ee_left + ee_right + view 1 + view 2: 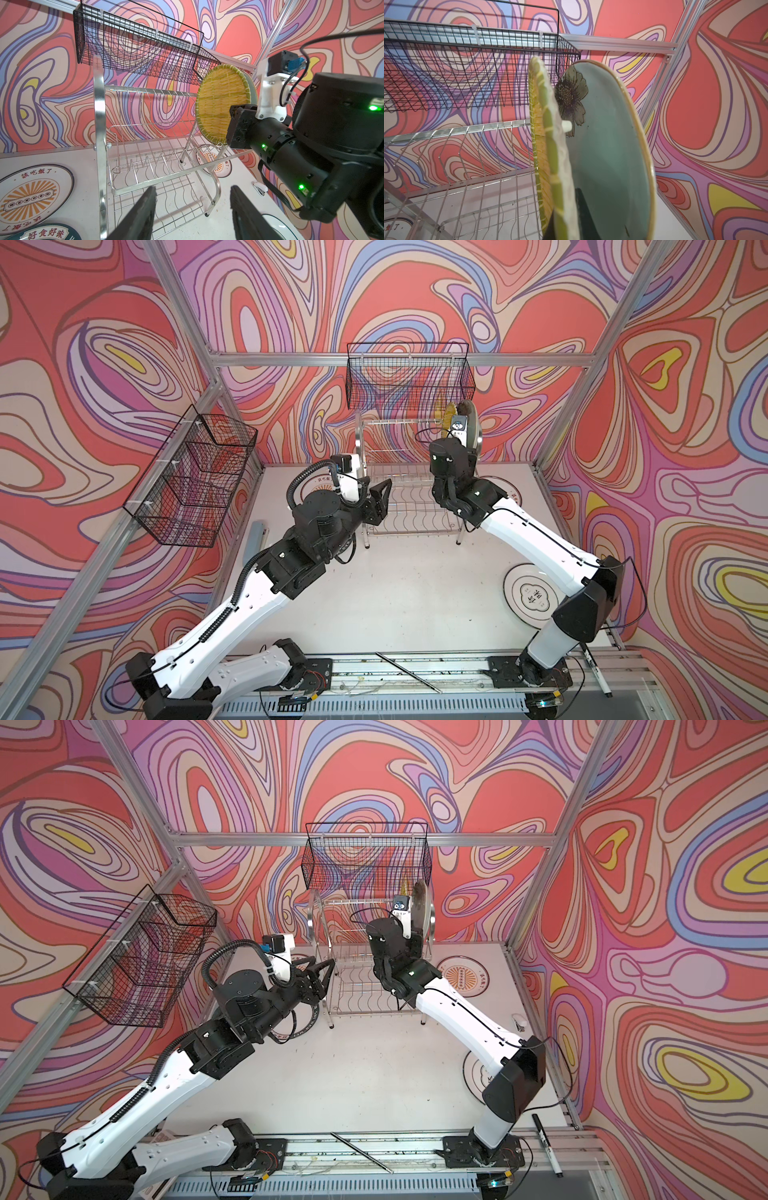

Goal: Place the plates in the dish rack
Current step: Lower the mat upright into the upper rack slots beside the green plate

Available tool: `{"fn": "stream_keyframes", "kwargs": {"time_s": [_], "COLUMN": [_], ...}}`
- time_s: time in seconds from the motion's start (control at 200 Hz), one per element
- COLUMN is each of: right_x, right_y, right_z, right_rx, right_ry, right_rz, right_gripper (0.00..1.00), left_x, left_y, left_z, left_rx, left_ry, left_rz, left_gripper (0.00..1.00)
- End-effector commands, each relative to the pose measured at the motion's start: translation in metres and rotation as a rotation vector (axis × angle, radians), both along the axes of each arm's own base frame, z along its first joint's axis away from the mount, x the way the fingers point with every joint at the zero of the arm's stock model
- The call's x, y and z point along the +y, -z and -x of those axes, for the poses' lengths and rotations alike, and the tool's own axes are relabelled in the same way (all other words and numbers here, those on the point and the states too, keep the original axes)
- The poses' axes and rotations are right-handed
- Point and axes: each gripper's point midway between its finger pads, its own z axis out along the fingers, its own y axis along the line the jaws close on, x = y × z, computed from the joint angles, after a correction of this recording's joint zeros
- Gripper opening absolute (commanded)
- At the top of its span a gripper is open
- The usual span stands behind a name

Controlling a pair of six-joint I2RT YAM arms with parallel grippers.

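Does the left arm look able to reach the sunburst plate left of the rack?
Likely yes: the left gripper is open and empty; the sunburst plate lies flat beside the dish rack.

Six plates are in view: one yellow woven plate (220,104), one aqua flower plate (608,155), one green-lettered plate (47,233), one black-ringed plate (525,597), and two orange ones, the left sunburst plate (27,197) and the right sunburst plate (461,977). There is one chrome dish rack (100,124), and there are two black mesh baskets, the back basket (409,377) and the side basket (191,477). One marker pen (595,672) shows.
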Motion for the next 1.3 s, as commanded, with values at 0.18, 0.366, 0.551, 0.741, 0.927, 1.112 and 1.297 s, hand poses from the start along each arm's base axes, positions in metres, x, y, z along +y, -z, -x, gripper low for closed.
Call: {"fn": "stream_keyframes", "kwargs": {"time_s": [0.18,0.366,0.551,0.741,0.927,1.112,1.297], "right_x": [0.001,0.001,0.002,0.003,0.004,0.007,0.009], "right_y": [0.012,0.019,0.022,0.021,0.017,0.001,-0.023], "right_z": [-0.008,-0.013,-0.016,-0.017,-0.017,-0.015,-0.009], "right_rx": [0.021,0.050,0.070,0.072,0.071,0.045,0.004], "right_ry": [0.007,-0.002,-0.012,-0.018,-0.031,-0.063,-0.113], "right_rz": [-0.004,-0.002,0.007,0.010,0.017,0.005,-0.014], "right_gripper": [0.00,0.00,0.03,0.27,0.39,0.47,0.49], "left_x": [-0.001,0.000,0.000,0.001,0.000,0.001,0.001], "left_y": [-0.003,-0.003,-0.001,-0.002,-0.001,-0.002,-0.001], "left_z": [0.000,-0.001,-0.001,-0.001,-0.002,-0.002,-0.003], "left_rx": [-0.024,-0.025,-0.023,-0.025,-0.025,-0.027,-0.027], "left_ry": [-0.004,-0.009,-0.011,-0.014,-0.014,-0.018,-0.020], "left_rz": [-0.001,-0.002,-0.004,-0.004,-0.005,-0.004,-0.005], "left_gripper": [0.60,0.60,0.60,0.60,0.60,0.60,0.61]}}
